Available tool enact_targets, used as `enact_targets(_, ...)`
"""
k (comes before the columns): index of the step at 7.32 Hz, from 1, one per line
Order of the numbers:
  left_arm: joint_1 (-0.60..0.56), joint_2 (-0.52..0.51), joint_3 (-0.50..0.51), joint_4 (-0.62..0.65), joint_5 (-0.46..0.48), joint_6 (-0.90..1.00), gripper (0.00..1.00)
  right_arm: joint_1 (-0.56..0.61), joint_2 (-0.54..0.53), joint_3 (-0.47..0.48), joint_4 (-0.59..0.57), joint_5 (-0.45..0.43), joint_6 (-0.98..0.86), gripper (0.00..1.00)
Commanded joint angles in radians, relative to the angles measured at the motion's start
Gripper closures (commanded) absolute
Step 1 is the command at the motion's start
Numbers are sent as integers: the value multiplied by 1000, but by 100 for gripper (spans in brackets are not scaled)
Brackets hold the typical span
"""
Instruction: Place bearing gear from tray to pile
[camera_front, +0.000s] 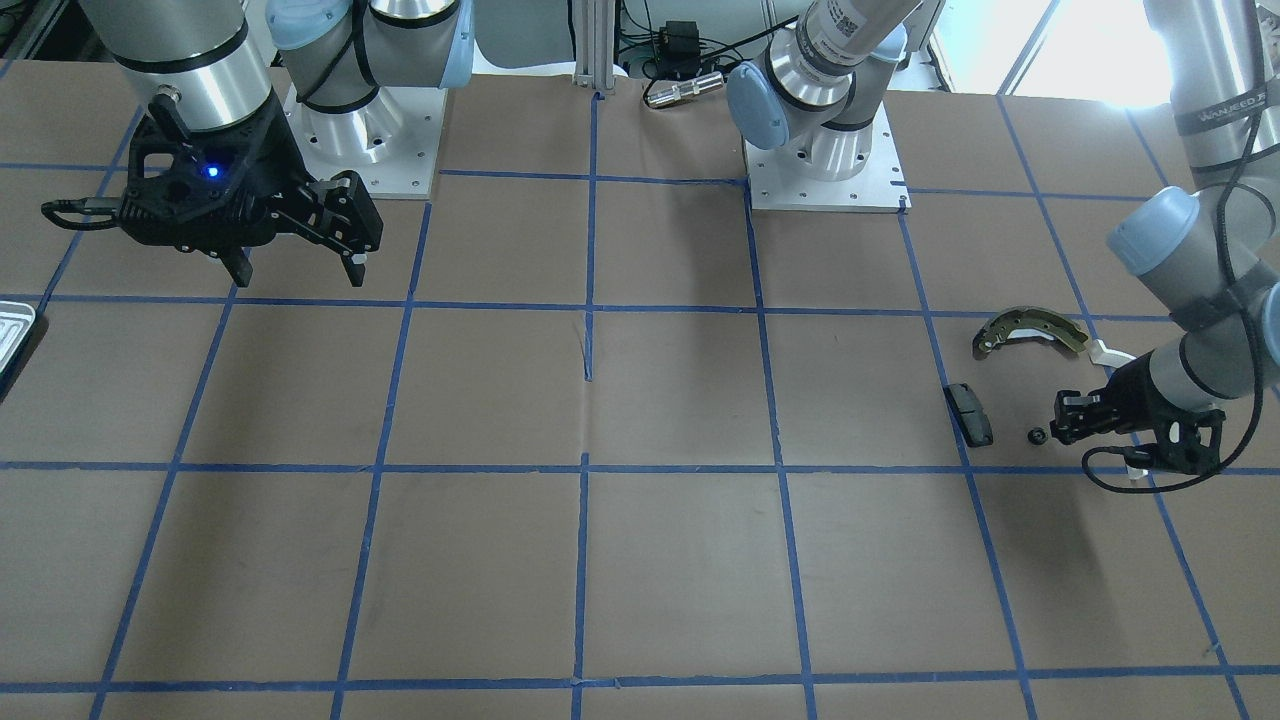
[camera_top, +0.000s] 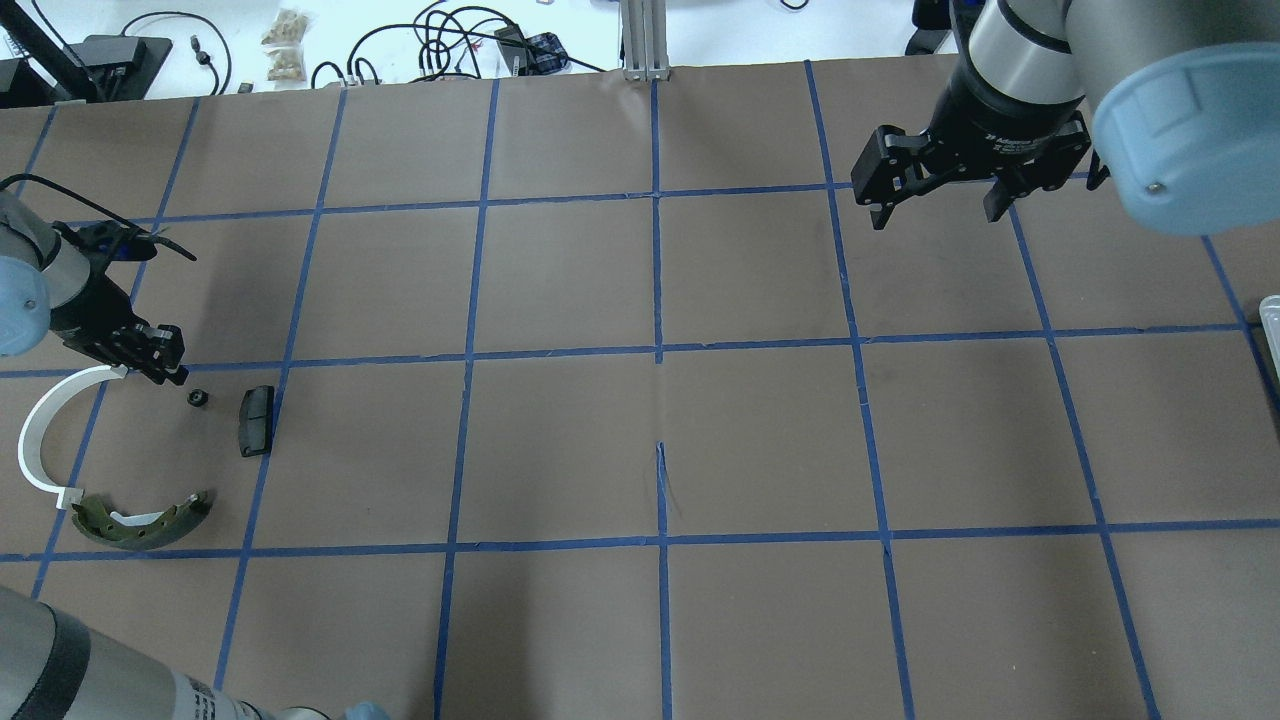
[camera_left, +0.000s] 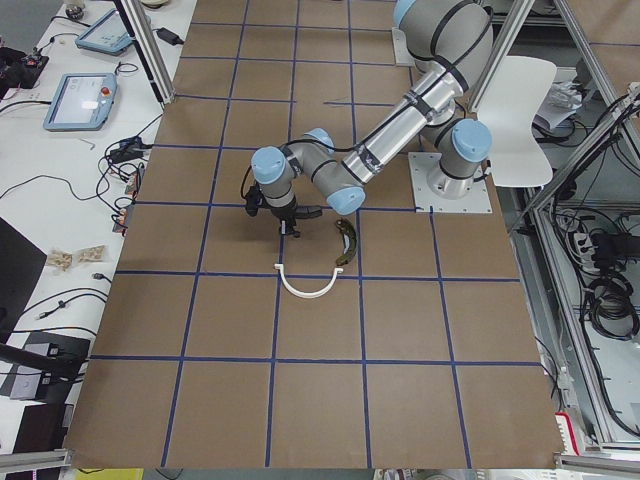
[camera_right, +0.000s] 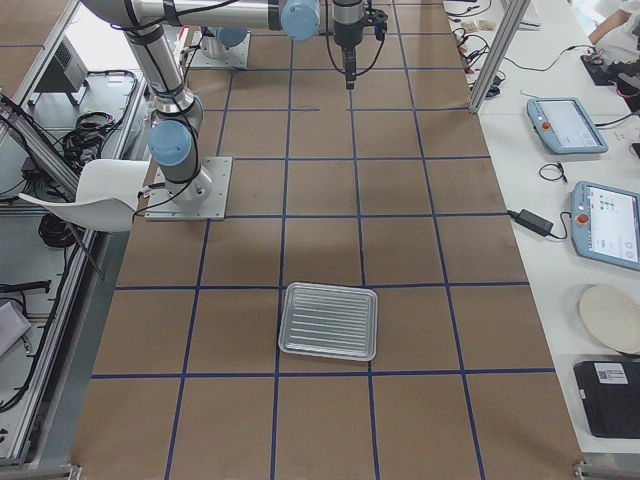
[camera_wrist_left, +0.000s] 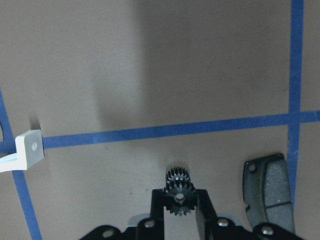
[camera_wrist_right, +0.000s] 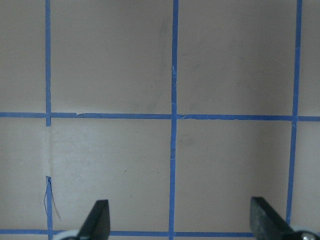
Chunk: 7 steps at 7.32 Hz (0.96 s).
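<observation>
Gear (camera_wrist_left: 178, 189) held in left fingers; teeth wrist-view only.

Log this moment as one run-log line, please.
left fingers: closed on a gear | another gear: on table near pad | right fingers: open, raised

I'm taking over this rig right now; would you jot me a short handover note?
Left gripper: slightly open, holding a bearing gear, low by the pile.
Right gripper: wide open, empty, above bare table.
Another bearing gear: on the table beside the dark pad, near the white arc and brake shoe.
Tray: empty.
Done: one gear at the pile. Left: probably setting down the held gear, then pulling the left arm back.
</observation>
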Motion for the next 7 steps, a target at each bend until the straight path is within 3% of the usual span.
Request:
enact_targets(1, 17, -20, 0, 6, 1, 4, 100, 0, 0, 0, 0, 4, -1, 0)
enact_targets(7, 21, -26, -9, 6, 27, 2, 100, 0, -3, 0, 0, 0, -3, 0)
